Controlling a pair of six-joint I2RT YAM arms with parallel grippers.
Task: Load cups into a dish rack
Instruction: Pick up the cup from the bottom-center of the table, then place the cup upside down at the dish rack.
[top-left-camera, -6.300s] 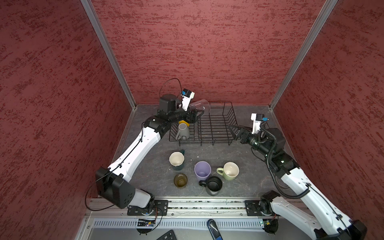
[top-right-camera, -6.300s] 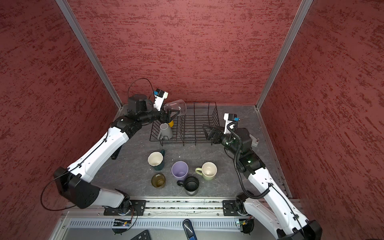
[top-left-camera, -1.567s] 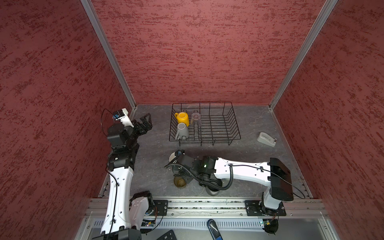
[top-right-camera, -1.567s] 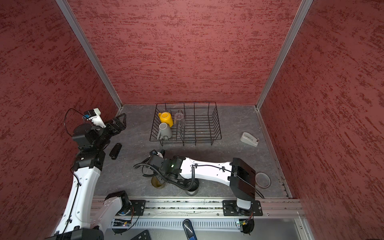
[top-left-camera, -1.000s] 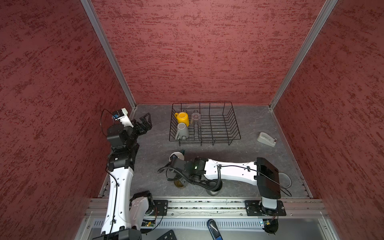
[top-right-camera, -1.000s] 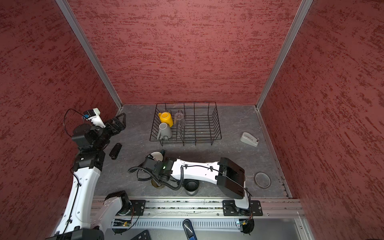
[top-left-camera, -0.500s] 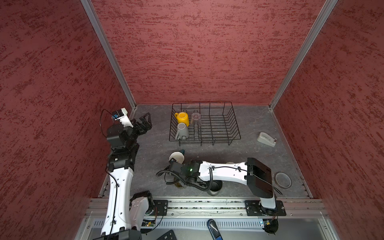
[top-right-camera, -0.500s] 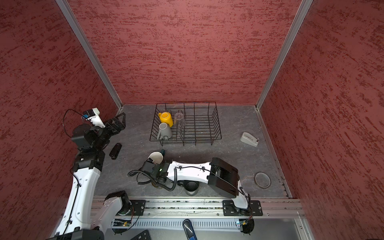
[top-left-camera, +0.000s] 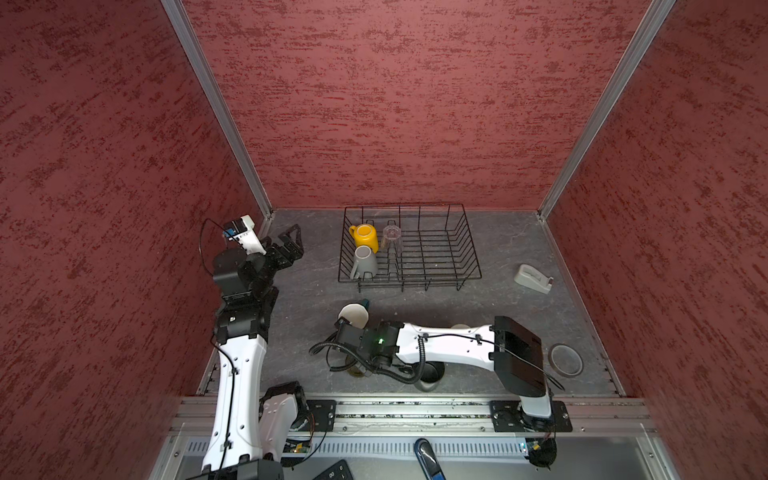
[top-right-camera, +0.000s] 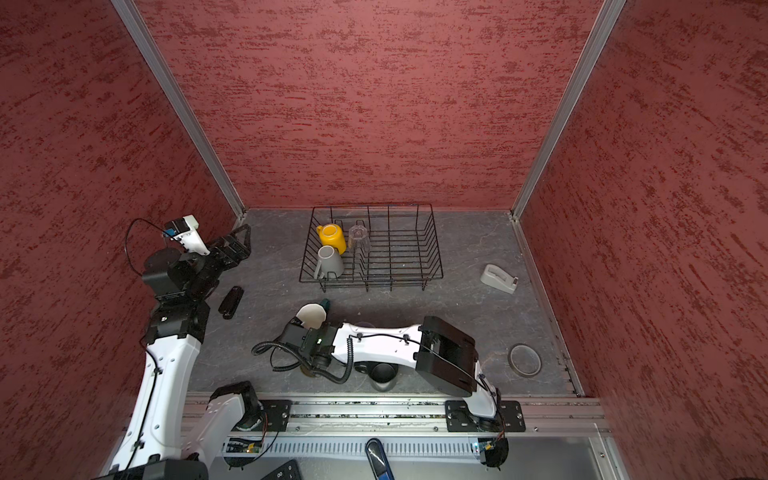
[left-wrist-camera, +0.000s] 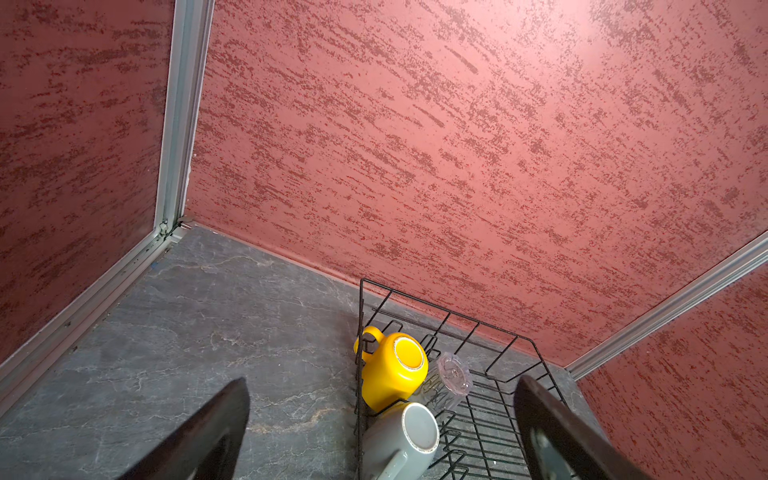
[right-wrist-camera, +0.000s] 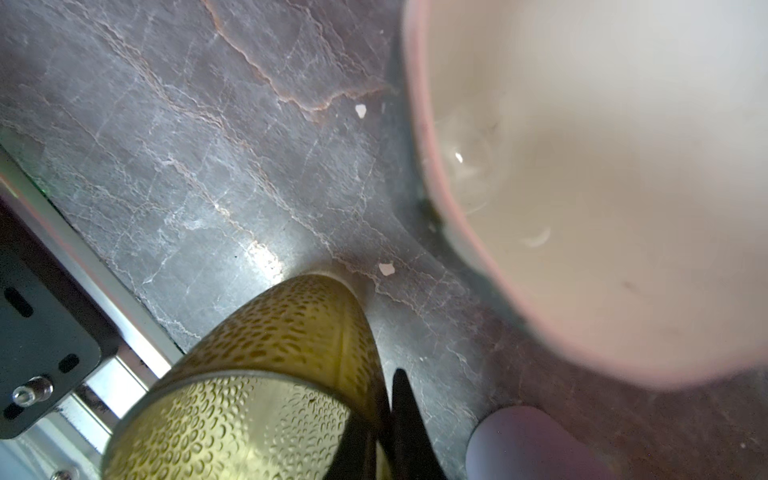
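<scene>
The black wire dish rack (top-left-camera: 465, 266) stands at the back with a yellow mug (top-left-camera: 365, 236), a grey mug (top-left-camera: 365, 259) and a clear glass (top-left-camera: 390, 237) upside down in its left end. My right gripper (right-wrist-camera: 386, 432) is shut on the wall of the amber-olive glass (right-wrist-camera: 257, 374), one finger inside and one outside. Beside it stand the teal mug with a cream inside (top-left-camera: 353, 315) and the lilac tumbler (right-wrist-camera: 532, 444). The black mug (top-left-camera: 430, 372) sits by the front rail under my right arm. My left gripper (top-left-camera: 291, 245) hangs open and empty, left of the rack.
A grey tape dispenser (top-left-camera: 534, 278) and a tape roll (top-left-camera: 565, 359) lie at the right. A small black object (top-right-camera: 231, 302) lies near my left arm. Red walls close in three sides, and a metal rail (top-left-camera: 415, 409) runs along the front.
My right arm has slid left along the front of the table, and its gripper has closed onto the amber-olive glass. The left arm has moved left, away from the rack, and its gripper has opened wider.
</scene>
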